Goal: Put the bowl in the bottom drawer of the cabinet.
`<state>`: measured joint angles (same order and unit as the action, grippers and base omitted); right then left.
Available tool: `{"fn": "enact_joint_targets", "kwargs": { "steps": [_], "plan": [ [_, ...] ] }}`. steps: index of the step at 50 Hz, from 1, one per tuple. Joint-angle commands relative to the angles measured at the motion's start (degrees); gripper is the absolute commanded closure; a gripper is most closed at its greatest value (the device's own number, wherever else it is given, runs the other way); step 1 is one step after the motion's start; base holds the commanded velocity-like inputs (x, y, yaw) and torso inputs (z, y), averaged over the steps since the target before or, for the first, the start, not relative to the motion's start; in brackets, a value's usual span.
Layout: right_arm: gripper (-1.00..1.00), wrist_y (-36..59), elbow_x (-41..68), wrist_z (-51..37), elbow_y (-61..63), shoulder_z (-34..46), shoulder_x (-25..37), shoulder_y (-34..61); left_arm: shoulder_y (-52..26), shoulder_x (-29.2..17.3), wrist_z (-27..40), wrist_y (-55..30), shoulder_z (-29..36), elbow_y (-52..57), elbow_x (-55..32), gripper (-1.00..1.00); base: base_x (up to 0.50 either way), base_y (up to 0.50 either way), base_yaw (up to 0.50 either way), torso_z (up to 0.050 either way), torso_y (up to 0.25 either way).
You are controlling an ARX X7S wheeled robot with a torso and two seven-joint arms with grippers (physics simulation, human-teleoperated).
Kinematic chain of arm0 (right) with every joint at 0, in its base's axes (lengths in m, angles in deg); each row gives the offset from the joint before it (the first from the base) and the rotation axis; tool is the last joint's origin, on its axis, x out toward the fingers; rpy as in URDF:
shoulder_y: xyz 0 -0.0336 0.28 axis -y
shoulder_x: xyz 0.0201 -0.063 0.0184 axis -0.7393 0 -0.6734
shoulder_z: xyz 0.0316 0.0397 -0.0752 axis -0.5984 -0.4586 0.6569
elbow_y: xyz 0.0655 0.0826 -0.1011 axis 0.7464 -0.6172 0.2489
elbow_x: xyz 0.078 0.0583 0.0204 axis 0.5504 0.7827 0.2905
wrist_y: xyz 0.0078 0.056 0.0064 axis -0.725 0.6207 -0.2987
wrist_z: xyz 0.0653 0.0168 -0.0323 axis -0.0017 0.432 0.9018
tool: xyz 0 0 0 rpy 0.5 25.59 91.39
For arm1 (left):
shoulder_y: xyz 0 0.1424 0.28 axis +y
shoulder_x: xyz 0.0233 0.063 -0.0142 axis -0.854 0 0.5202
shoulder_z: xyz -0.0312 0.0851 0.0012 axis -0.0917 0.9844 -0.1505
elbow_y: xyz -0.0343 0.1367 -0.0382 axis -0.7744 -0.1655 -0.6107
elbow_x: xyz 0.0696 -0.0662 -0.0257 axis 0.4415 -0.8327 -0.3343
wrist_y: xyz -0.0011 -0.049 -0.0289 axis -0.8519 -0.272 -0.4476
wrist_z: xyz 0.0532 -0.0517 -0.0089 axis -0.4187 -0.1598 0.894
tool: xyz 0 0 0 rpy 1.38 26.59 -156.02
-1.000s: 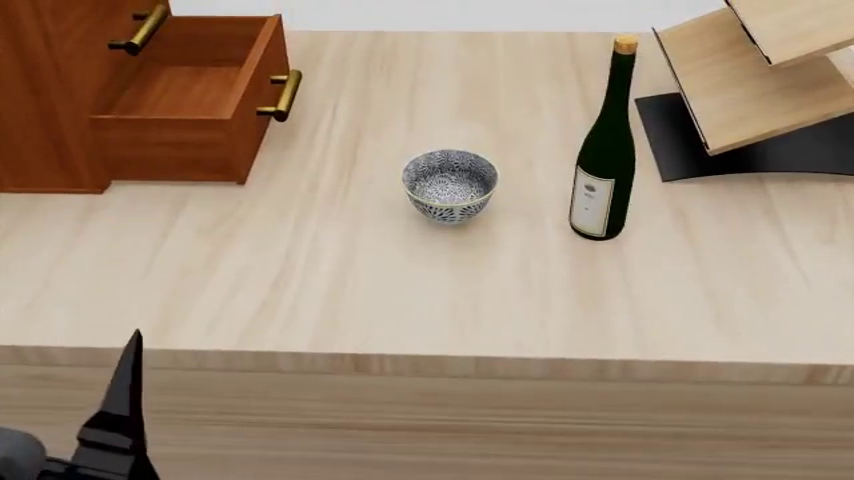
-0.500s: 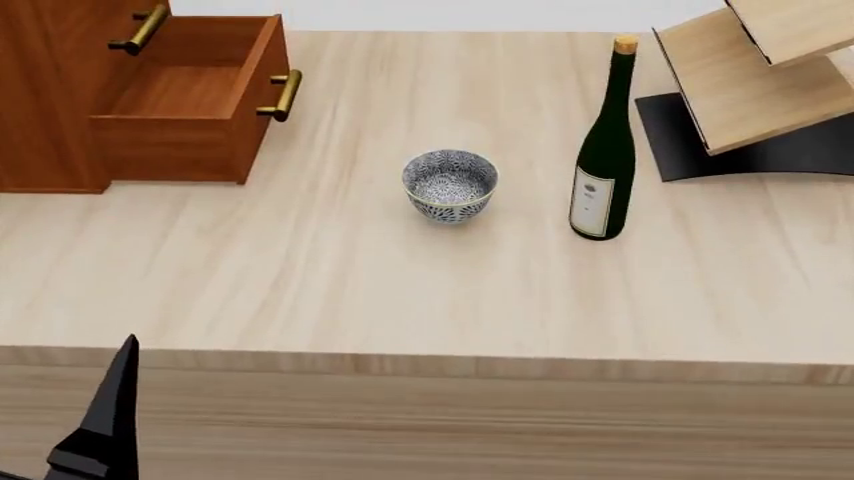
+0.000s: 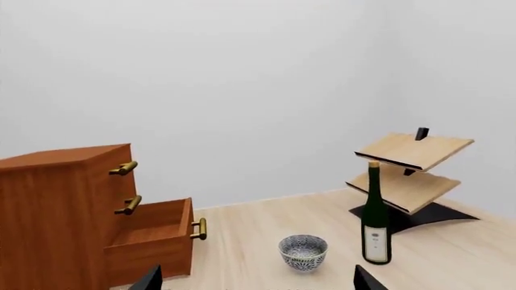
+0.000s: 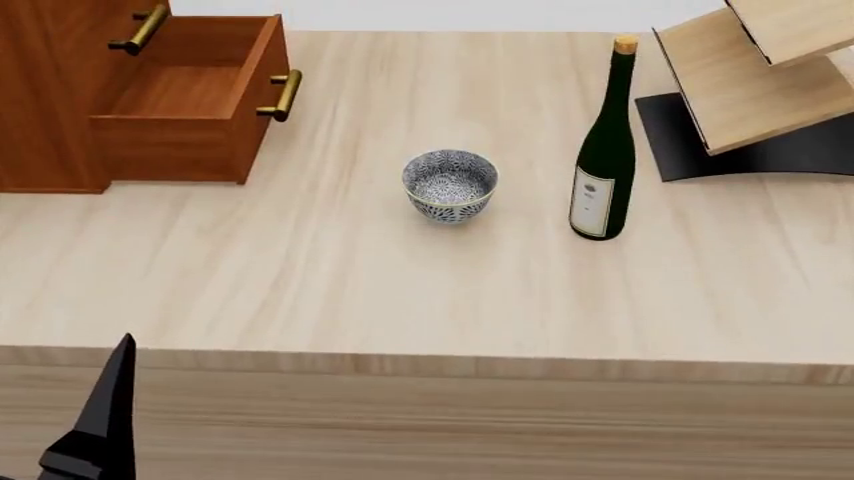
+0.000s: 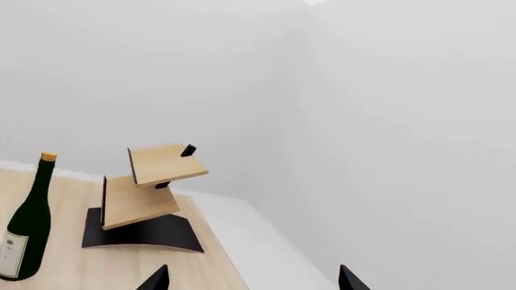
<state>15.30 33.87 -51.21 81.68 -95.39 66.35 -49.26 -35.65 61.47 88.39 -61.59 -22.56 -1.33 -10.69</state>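
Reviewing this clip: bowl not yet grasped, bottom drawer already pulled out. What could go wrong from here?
The wine bottle stands upright just beside the bowl; a reach from that side might topple it. The bottom drawer has raised walls and a brass handle facing the bowl, so a low carry could clip them. The left gripper, jaws apart, starts well short of the bowl.

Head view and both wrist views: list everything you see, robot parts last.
Bowl: one, blue-grey and white floral, mid-table, upright.
Cabinet: one, reddish-brown, table's far left.
Bottom drawer: one, reddish-brown, pulled open, nothing seen inside.
Brass handles: three in left wrist view, on the cabinet's drawer fronts.
Bottle: one, dark green, white label, right of the bowl.
Rack: one, pale wood on black base, far right.
Table: one, light wood.
Left hand: black, open, short of the table's near edge.
Right hand: black, open, well short of the rack.
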Motion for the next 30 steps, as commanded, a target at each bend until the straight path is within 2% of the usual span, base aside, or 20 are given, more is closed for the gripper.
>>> {"fn": "enact_joint_targets", "kwargs": {
  "steps": [1,7,30],
  "plan": [
    [-1.00,0.70,4.05,2.05,0.16,-2.27,-0.14,1.06,0.46,0.17,0.42,0.76,0.11,-0.17,-0.21,-1.00,0.00,0.00,0.00,0.000,0.000],
    [-1.00,-0.42,1.63,0.64,-0.45,-1.49,0.33,0.99,0.72,0.03,0.40,1.52,0.33,-0.25,-0.13,-1.00,0.09,0.00,0.00,0.000,0.000],
    [-1.00,-0.89,0.68,-0.61,-0.38,-0.32,0.67,0.86,0.73,-0.62,0.80,2.55,0.76,-0.56,-0.48,-1.00,0.50,0.00,0.00,0.000,0.000]
  ]
}}
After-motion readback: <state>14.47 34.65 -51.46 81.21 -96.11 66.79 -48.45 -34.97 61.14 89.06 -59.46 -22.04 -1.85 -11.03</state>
